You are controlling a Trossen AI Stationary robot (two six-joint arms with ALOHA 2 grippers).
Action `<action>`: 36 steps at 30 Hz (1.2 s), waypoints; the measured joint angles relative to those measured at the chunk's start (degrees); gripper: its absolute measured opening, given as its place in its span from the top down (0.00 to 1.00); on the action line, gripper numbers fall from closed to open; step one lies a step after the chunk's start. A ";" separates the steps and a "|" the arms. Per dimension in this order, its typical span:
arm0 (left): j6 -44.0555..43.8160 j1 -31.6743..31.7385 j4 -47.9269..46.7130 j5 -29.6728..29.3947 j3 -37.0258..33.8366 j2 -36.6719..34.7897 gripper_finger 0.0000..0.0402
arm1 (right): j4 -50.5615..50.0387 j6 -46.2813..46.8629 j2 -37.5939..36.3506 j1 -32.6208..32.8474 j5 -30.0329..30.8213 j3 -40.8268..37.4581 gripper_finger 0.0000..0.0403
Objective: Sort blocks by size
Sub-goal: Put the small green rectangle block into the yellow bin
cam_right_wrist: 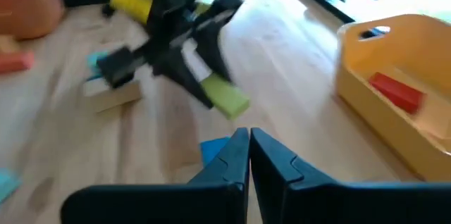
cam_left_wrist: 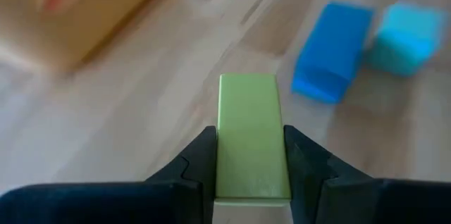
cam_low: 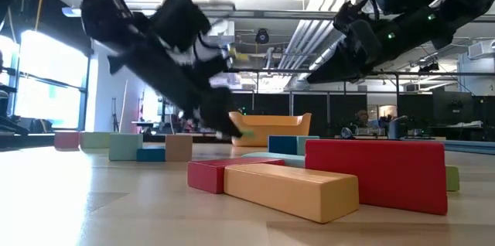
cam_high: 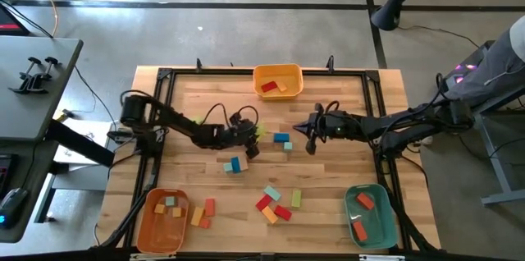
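My left gripper [cam_high: 253, 135] is at the table's middle, shut on a light green block [cam_left_wrist: 249, 139], which also shows in the right wrist view [cam_right_wrist: 227, 98] and the low view [cam_low: 246, 132]. My right gripper [cam_high: 310, 139] [cam_right_wrist: 249, 139] is shut and empty, a little to the right of it, above a blue block [cam_high: 281, 138] and a teal block [cam_high: 288, 146]. These two lie flat on the table and also show in the left wrist view, the blue one [cam_left_wrist: 331, 51] and the teal one [cam_left_wrist: 409, 37]. More blocks lie toward the near edge [cam_high: 275, 203]. My left gripper pinches the green block's two long sides [cam_left_wrist: 220, 155] between its two fingers. The fingers lie along the block, whose free end [cam_left_wrist: 246, 86] sticks out past the fingertips. They slant down from the table's left [cam_right_wrist: 204, 76]. The block looks just clear of the table.
A yellow bin [cam_high: 277, 90] with red and orange blocks stands at the far edge, an orange bin [cam_high: 151, 226] at the near left and a teal bin [cam_high: 382, 226] at the near right, each holding blocks. Teal and tan blocks [cam_high: 235, 165] lie near my left gripper.
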 joint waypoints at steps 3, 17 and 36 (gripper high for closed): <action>6.27 -1.71 0.17 -0.44 0.07 -3.70 0.77 | 0.92 -1.76 0.52 0.02 -2.40 0.00 0.93; 17.74 -7.25 2.73 0.39 0.13 -13.86 0.77 | 16.59 -18.72 11.54 0.34 -14.52 6.25 0.42; 19.06 -9.58 5.05 1.28 0.11 -13.90 0.72 | 1.42 -23.24 16.64 2.21 -17.58 18.92 0.63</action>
